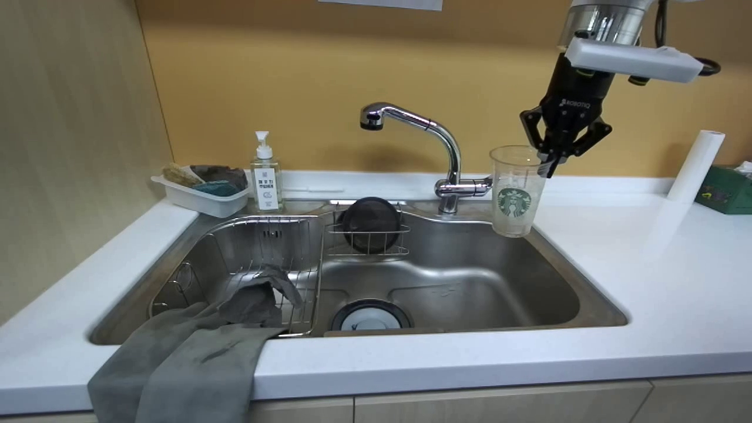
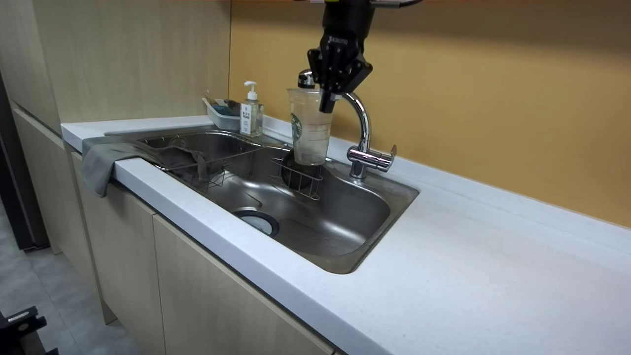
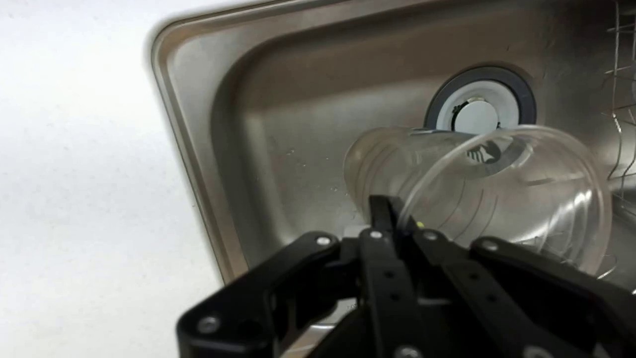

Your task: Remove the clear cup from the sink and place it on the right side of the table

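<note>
Jaws were pressed, near its rim, on one clear cup [image 1: 517, 194], which was held beside and below them, roughly upright, over the one sink [image 1: 470, 302]. Lifting out was judged done; carriage to the right side of the desk [image 1: 664, 264], lower than the jaws, and release there were judged left. One faucet [image 1: 454, 161] was counted near the jaws; well apart from them, one white cylinder [image 1: 697, 167] and one pump bottle [image 1: 267, 182].
</note>
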Tool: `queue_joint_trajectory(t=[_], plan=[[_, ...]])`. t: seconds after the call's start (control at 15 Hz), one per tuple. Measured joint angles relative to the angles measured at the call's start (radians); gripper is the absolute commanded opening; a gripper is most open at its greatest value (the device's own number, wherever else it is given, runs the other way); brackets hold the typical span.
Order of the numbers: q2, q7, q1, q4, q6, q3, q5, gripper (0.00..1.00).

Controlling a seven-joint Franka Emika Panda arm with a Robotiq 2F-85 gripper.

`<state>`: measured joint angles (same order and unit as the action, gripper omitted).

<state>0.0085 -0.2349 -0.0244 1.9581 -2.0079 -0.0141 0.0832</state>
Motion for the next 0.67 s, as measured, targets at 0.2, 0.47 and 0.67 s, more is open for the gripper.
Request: queue_joint_trajectory(t=[0.2, 0.47, 0.67], plan=[[0.01, -0.024, 0.027, 0.018, -0.07, 0.024, 0.0, 0.01], [-0.006, -0.07, 0.089, 0.068, -0.156, 0.083, 0.005, 0.01], [-0.032, -0.1, 0.13, 0.107, -0.175, 0.118, 0.028, 0.01]])
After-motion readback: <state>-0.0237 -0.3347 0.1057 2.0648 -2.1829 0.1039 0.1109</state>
